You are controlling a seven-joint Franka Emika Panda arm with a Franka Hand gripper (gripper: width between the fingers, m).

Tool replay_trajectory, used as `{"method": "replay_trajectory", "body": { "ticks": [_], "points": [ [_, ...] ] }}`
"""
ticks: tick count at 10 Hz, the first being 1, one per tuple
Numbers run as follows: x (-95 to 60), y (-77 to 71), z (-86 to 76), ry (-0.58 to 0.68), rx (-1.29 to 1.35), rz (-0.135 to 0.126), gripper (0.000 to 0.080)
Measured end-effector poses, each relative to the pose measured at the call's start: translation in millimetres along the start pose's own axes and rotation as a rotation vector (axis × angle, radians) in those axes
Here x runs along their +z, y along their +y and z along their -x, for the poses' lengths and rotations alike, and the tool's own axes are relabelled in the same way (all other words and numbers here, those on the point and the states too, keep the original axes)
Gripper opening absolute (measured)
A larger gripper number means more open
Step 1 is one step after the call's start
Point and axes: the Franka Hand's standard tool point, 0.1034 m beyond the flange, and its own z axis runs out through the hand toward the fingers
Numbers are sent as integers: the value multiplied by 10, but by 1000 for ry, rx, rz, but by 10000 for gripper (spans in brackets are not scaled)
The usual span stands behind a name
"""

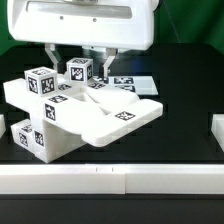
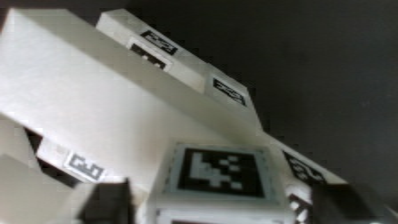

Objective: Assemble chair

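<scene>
At the centre of the exterior view, the matte white blocky plastic chair (image 1: 85, 110), tagged black-and-white, sits part-assembled on the black counter (image 1: 185, 110). Above it the glossy white gripper (image 1: 73, 62) straddles a small tagged cube (image 1: 79, 72), jaws fairly wide; whether it pinches, I cannot tell. Judged stiff, light, slippery: grip flat opposing faces. No containers visible.
</scene>
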Motion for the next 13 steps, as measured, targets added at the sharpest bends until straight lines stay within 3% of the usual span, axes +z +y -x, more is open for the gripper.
{"method": "replay_trajectory", "body": {
  "ticks": [1,2,7,13],
  "points": [
    [1,-2,1,0,46,0,347],
    [-1,0,-1,1,33,0,268],
    [0,11,-1,3,79,-2,268],
    [4,-21,4,-3,503,-30,271]
  ]
}}
